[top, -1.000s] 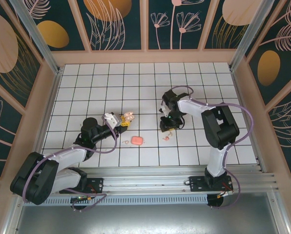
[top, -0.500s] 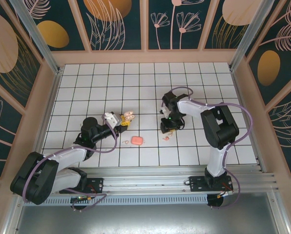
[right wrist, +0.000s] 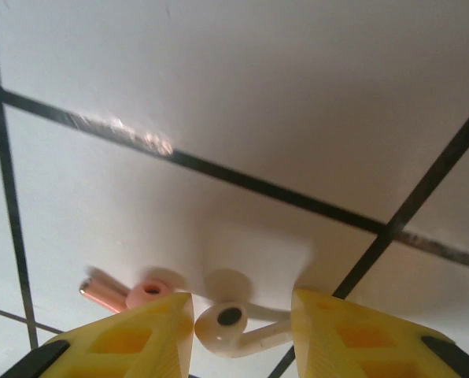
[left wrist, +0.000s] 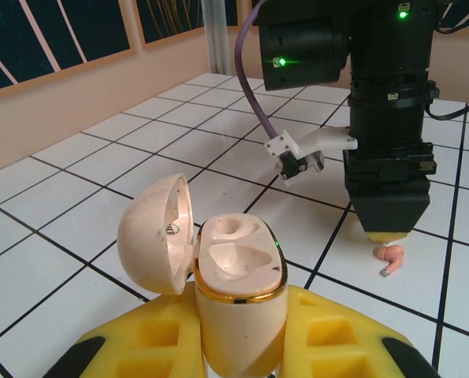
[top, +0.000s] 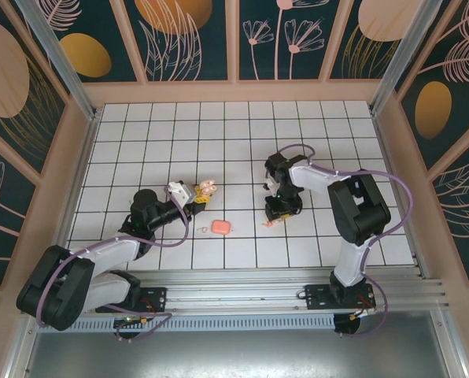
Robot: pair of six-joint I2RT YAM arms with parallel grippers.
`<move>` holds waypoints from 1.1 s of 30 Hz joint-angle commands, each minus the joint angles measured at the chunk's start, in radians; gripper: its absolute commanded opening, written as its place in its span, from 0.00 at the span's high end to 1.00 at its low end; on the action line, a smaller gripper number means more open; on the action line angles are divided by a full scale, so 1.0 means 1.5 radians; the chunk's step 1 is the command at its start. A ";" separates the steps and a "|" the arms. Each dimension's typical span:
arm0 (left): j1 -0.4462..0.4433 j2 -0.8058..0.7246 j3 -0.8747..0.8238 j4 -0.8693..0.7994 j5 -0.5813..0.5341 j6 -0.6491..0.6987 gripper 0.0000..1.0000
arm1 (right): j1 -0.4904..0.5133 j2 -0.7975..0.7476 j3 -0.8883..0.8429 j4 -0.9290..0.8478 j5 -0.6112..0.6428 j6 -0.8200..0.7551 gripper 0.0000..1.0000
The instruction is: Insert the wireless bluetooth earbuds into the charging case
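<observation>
Nearest the arms' bases, a salmon-pink piece [top: 222, 227] lies on the table [top: 140, 134] between the two arms, with nothing touching it. Just beyond it and off to the right, the right gripper [right wrist: 242, 329] is down at the tabletop, pointing almost straight down. Its jaws are partly closed with the cream earbud [right wrist: 223, 319] between them. That bud's long axis runs across the gap, with the head by one pad and the stem reaching the other. I cannot tell from the wrist view whether the pads are pinching it or only bracketing it. A pink earbud [right wrist: 144, 291] lies flat just outside the jaws, next to the cream one, with its stem pointing away.

Farther back and to the left, the left gripper [left wrist: 238, 350] is clamped on the body of the charging case [left wrist: 238, 268]. It holds the case upright, with the lid [left wrist: 152, 236] swung open to one side and both sockets facing up and empty.

The next move depends on one relation. The case lies to the right gripper's left and a little farther back, well apart from it. The bud would have to be carried that way and turned stem-down over a socket.
</observation>
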 commanded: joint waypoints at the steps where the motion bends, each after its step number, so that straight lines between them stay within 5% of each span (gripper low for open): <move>1: -0.004 -0.011 0.015 0.000 0.009 -0.002 0.93 | 0.005 -0.032 -0.007 -0.028 -0.028 0.013 0.63; 33: -0.003 -0.020 0.027 -0.026 0.003 0.002 0.93 | 0.017 -0.038 -0.006 -0.054 0.057 0.133 0.52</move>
